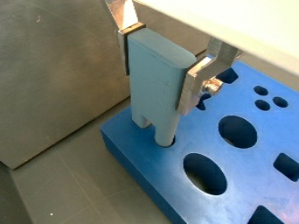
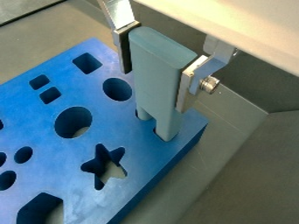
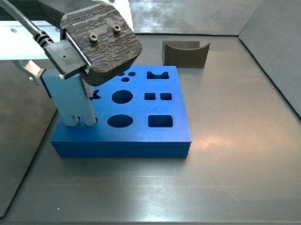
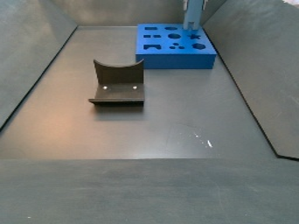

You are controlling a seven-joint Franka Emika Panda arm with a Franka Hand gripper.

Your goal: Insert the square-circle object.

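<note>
My gripper [image 1: 160,72] is shut on the square-circle object [image 1: 156,87], an upright pale grey-blue flat piece with two legs. It also shows between the silver fingers in the other wrist view [image 2: 158,83]. Its legs reach down into holes at a corner of the blue board [image 1: 138,150], a slab with several shaped holes [image 2: 52,171]. In a side view the gripper [image 3: 70,81] holds the piece [image 3: 70,98] at the board's [image 3: 118,146] left end. In the other side view the piece [image 4: 193,16] stands on the far board [image 4: 176,59].
The dark fixture [image 4: 117,85] with a curved top edge stands on the grey floor apart from the board, and also shows at the back [image 3: 185,54]. Grey walls enclose the floor close beside the board.
</note>
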